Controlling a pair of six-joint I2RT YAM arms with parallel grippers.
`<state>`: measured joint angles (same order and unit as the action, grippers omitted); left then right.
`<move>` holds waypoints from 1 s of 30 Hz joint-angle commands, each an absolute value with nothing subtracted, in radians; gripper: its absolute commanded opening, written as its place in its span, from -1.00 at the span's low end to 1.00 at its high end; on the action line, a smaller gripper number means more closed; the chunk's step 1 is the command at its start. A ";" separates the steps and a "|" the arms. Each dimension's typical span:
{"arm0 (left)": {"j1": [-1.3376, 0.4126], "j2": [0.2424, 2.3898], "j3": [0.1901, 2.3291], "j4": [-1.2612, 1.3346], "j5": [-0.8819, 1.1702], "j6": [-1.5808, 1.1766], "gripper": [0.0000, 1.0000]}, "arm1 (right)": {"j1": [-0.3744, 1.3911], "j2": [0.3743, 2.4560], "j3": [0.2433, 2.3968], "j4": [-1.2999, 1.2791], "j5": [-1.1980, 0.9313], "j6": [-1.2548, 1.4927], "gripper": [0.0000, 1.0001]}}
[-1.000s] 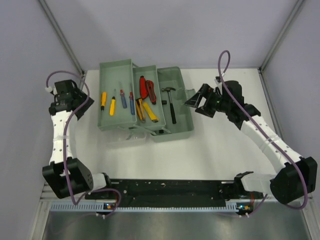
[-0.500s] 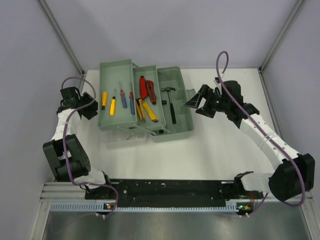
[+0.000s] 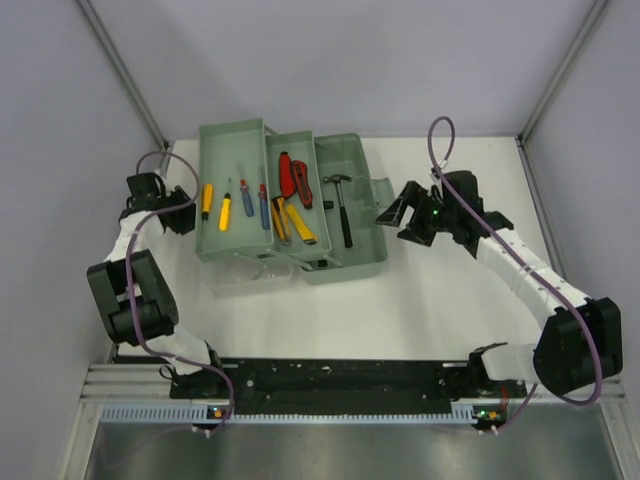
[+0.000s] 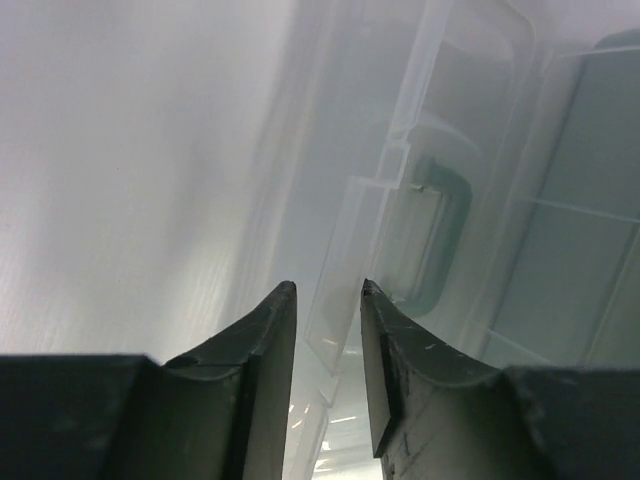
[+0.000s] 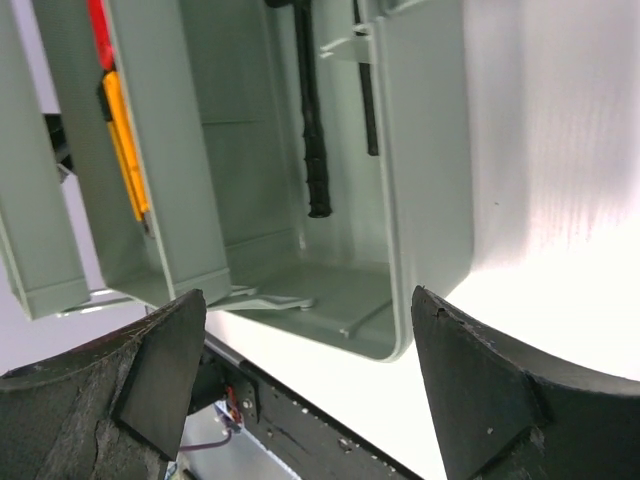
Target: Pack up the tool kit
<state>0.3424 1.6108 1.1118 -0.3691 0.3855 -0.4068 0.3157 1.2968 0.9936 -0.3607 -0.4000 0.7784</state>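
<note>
A white counter (image 3: 420, 310) is seen from above, with an open green tool box (image 3: 352, 262) set towards the back.

At the far left, the left claw (image 3: 183, 215) is held just beside the outer wall of the box's left tray (image 3: 232, 140). In the wrist view its fingers (image 4: 270, 330) are drawn close together, with a narrow gap left between them. A clear plastic panel (image 4: 400, 170) lies right ahead, and one edge of it is lined up with that gap. Whether the edge is pinched cannot be told.

In the left tray, two yellow-handled screwdrivers (image 3: 207, 200) are laid beside a blue-handled one (image 3: 246, 197) and a red-and-blue one (image 3: 264, 198). The middle tray (image 3: 302, 150) is filled with red-handled tools (image 3: 291, 177) at the back and yellow-handled tools (image 3: 296, 222) at the front. Further right, a black-handled hammer (image 3: 344, 215) is laid in the deep base of the box.

To the right of the box, the right claw (image 3: 397, 210) is spread wide with nothing between its fingers. It is pointed at the box's right wall (image 5: 430, 150) and is kept apart from it.

Along the near edge, a black rail (image 3: 340, 375) is fixed between the two arm bases. A purple cable (image 3: 440, 145) is looped over the right arm.
</note>
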 commanded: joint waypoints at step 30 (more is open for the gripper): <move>0.213 1.563 1.420 -0.543 0.189 -0.302 -1.00 | 0.261 1.529 0.830 -0.229 -0.242 0.804 0.30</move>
